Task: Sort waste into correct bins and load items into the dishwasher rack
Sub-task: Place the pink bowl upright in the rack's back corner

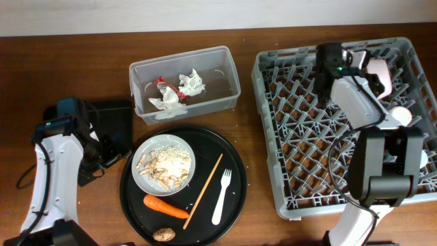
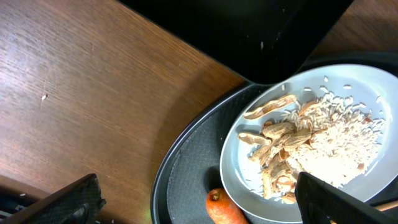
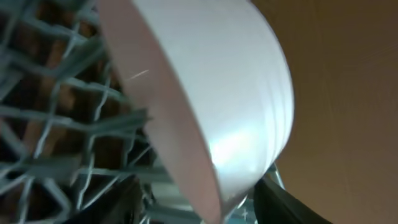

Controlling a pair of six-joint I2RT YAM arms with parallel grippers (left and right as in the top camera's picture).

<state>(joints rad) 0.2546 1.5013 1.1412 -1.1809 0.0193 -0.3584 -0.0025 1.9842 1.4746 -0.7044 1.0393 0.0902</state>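
My left gripper point(image 1: 109, 152) point(image 2: 196, 196) is open and empty, low over the left edge of the round tray. Between its fingers lie the orange carrot point(image 2: 222, 210) point(image 1: 165, 206) and the rim of the grey-white plate point(image 2: 233, 155) point(image 1: 147, 154), which holds beige food scraps point(image 1: 166, 164). My right gripper point(image 1: 369, 72) point(image 3: 199, 208) is open around the rim of the pink bowl point(image 3: 236, 93) point(image 1: 379, 74), which stands on edge in the grey dishwasher rack point(image 1: 300, 137). The clear tub point(image 1: 232, 68) holds white napkins point(image 1: 191, 83) and a red wrapper point(image 1: 164, 83).
The shallow black tray point(image 1: 116, 119) lies beside my left arm. The round black tray point(image 1: 235, 164) also carries a wooden stick point(image 1: 203, 190), a white fork point(image 1: 222, 197) and a brown lump point(image 1: 162, 234). A white cup point(image 1: 401, 116) sits in the rack.
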